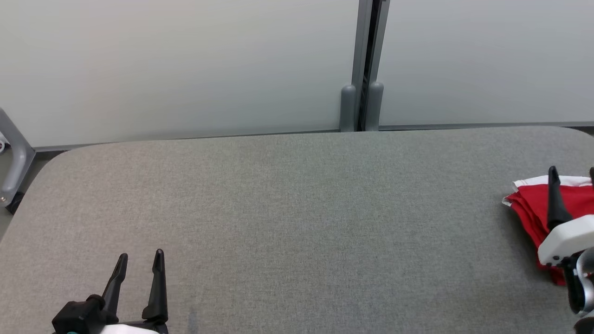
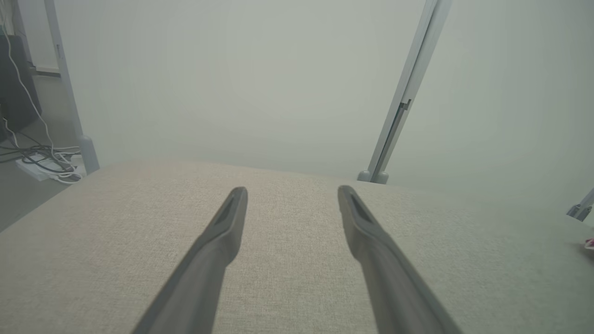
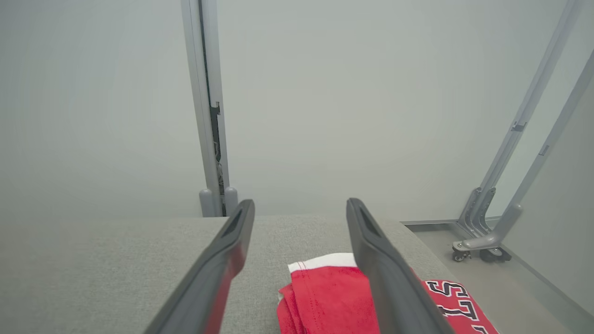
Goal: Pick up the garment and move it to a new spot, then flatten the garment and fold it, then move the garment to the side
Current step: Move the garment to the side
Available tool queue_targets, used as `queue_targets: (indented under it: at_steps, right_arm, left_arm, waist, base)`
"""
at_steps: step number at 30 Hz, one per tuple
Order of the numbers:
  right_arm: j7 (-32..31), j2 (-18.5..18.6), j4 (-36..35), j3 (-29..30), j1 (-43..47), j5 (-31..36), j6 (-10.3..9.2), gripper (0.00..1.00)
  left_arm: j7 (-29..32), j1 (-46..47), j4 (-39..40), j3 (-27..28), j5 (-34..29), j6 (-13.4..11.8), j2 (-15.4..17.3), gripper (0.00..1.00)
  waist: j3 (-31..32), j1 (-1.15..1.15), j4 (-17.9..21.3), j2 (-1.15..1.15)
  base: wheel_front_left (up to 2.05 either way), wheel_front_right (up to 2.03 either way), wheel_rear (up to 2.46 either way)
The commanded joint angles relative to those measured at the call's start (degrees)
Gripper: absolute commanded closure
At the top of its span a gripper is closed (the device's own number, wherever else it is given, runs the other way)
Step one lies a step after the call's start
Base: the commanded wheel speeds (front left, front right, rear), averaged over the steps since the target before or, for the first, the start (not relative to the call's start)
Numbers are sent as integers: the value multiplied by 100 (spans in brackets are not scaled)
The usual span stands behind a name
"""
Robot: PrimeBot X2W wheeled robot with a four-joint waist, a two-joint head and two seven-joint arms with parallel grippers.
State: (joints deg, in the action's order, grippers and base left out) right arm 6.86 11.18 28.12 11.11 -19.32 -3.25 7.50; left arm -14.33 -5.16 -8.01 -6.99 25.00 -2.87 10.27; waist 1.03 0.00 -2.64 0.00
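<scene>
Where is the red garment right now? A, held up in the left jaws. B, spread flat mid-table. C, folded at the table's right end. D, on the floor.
C: the red garment lies folded in layers at the right end of the grey table.

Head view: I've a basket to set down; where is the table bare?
The table is bare from the left gripper across to the red garment, back to the wall. Crowded at the right edge: right gripper, jaws open, over it.
</scene>
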Motion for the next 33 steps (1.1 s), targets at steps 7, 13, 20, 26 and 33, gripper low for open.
queue_targets:
  at_steps: [7,13,20,26,33]
  right_arm:
    - [6,-438,-994,-651,1025,-674,-1,0]
    - [-333,-486,-1602,-1033,1637,-1029,-1,0]
    - [-550,-621,-1955,-980,2032,-1173,0,0]
    - [-907,-690,-1871,-960,2205,-763,0,0]
    - [-1155,-765,-1995,-900,2323,-500,0,0]
  left_arm:
    - [-50,-220,-106,189,-58,-197,70,0]
    - [-81,-465,-134,348,-26,-171,93,0]
    - [-86,-685,-120,435,152,75,18,0]
    - [166,-866,-262,401,107,31,170,0]
    - [356,-889,-95,373,-38,-185,298,0]
  waist:
    - [340,0,19,0]
    - [478,0,93,0]
    - [570,0,113,0]
    - [610,0,128,0]
    - [609,0,90,0]
  base:
    - [0,0,0]
    - [0,0,0]
    - [0,0,0]
    - [0,0,0]
    - [0,0,0]
